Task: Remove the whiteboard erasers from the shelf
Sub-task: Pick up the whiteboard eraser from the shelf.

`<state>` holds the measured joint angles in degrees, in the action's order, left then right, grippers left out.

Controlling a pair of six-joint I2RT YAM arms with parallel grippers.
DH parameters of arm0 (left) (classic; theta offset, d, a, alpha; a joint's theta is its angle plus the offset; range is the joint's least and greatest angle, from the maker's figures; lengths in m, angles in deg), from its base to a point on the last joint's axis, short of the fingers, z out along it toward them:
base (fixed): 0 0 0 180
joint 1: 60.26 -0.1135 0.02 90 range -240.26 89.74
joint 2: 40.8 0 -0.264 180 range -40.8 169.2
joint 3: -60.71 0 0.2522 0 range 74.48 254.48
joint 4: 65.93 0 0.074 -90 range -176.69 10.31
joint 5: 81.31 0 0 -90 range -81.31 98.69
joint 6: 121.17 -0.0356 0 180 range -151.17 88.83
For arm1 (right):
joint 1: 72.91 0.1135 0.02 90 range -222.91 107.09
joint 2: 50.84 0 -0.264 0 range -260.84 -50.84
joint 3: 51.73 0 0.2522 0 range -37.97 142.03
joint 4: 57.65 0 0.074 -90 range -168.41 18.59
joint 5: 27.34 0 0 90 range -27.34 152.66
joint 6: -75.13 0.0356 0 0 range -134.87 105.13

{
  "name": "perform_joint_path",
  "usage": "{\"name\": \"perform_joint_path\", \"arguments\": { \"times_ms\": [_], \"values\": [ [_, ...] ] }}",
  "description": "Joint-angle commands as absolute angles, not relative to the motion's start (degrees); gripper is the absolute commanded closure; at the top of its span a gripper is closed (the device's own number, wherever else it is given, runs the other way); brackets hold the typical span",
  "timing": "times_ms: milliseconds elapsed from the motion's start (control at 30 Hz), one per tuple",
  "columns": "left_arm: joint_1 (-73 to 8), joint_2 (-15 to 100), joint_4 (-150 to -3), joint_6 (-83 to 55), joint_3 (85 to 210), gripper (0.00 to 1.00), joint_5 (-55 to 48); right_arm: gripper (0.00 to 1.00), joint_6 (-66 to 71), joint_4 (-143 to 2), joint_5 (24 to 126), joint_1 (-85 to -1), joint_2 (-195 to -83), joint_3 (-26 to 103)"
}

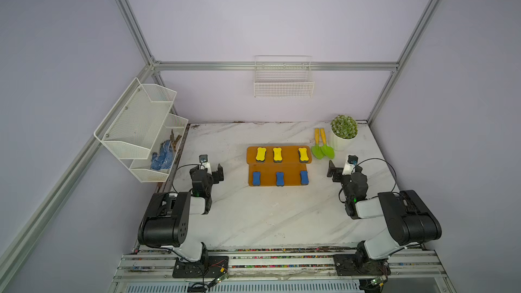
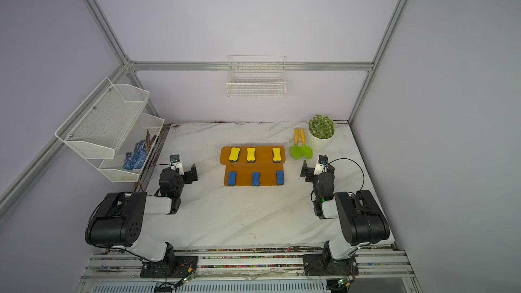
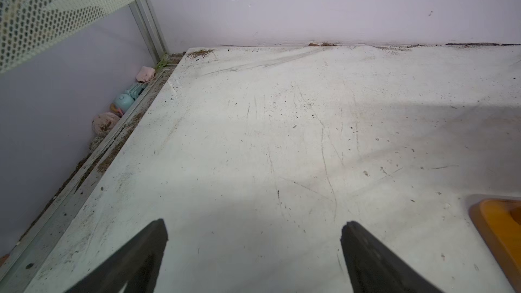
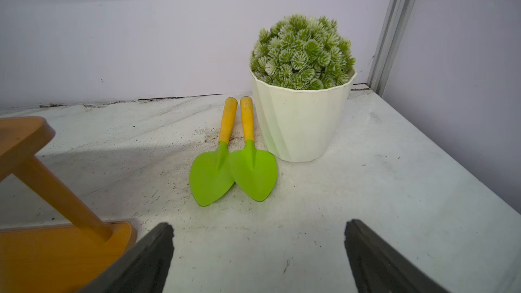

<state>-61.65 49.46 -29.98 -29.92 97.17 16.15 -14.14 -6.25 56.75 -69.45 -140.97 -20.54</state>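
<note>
The orange-brown two-step shelf stands mid-table towards the back. Three yellow whiteboard erasers lie on its upper tier, and three blue ones on the lower step. My left gripper hangs open over bare table left of the shelf, whose corner shows at the edge of the left wrist view. My right gripper is open and empty to the right of the shelf.
Two green trowels and a potted plant stand just beyond the right gripper. A white mesh rack holding blue gloves hangs on the left wall. A wire basket hangs on the back wall.
</note>
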Motion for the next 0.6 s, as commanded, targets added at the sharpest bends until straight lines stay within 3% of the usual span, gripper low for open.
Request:
{"name": "perform_joint_path", "arguments": {
  "times_ms": [0,567],
  "values": [
    [-61.9,48.5,-28.2,-30.4,97.0,0.0,15.3,0.0,-15.0,-4.1,57.3,-69.5,-140.9,-21.4],
    [-62.0,48.3,-28.2,-30.4,96.9,0.0,14.9,0.01,-13.8,-4.4,55.0,-69.6,-141.3,-21.0]
  ]
}}
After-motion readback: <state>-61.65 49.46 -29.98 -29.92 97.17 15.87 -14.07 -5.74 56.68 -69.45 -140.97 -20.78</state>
